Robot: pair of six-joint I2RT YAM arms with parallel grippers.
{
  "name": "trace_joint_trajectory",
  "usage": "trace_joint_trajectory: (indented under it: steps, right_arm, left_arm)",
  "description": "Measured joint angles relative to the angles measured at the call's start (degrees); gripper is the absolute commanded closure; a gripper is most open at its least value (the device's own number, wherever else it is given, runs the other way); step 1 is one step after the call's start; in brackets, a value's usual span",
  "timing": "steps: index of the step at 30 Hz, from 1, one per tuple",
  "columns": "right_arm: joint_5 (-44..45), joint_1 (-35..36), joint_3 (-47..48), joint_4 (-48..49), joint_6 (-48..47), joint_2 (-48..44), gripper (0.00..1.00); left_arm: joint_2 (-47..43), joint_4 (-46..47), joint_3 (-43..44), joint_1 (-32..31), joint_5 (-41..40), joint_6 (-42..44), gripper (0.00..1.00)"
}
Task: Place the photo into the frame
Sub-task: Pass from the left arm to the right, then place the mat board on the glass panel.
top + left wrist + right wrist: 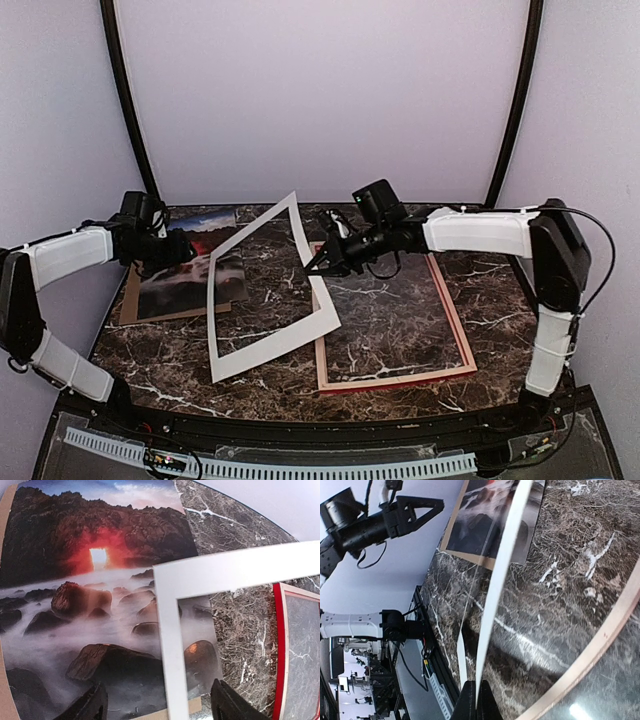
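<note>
Right gripper pinches the white mat by its edge, holding it tilted just left of the frame. Our left gripper hangs wide above the photo, which lies farther left on a brown board. We should lift the mat clear, then grasp the photo by its margin.

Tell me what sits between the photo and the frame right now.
The white mat: pinched by the right gripper, it slants between them, covering the right part of the photo and crossing the left edge of the frame. The mat's edge also lies between the open left gripper and the photo.
</note>
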Motion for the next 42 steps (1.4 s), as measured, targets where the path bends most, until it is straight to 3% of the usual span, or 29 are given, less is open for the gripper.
trace_joint_trajectory:
  steps: [10,18,28,42]
  right_arm:
    - [6.27,-4.81,-21.88,-15.96,-7.08,-31.12,1.00]
    - [13.07,-15.10,-29.16,-29.99,-9.46,-46.47,1.00]
    - [26.51,-20.35,-29.46,-40.65,-14.53,-43.63,1.00]
    - [29.70,-20.98,-28.50,-39.69,-18.91,-33.62,1.00]
  left_arm:
    - [-5.84,-0.92,0.22,-1.33,0.09,1.22,0.17]
    - [-7.65,-1.05,0.20,-2.67,1.22,1.51,0.16]
    - [-8.17,-1.05,-0.02,-2.86,2.82,1.51,0.15]
    - [-8.20,-1.07,-0.11,-3.10,3.26,1.49,0.15]
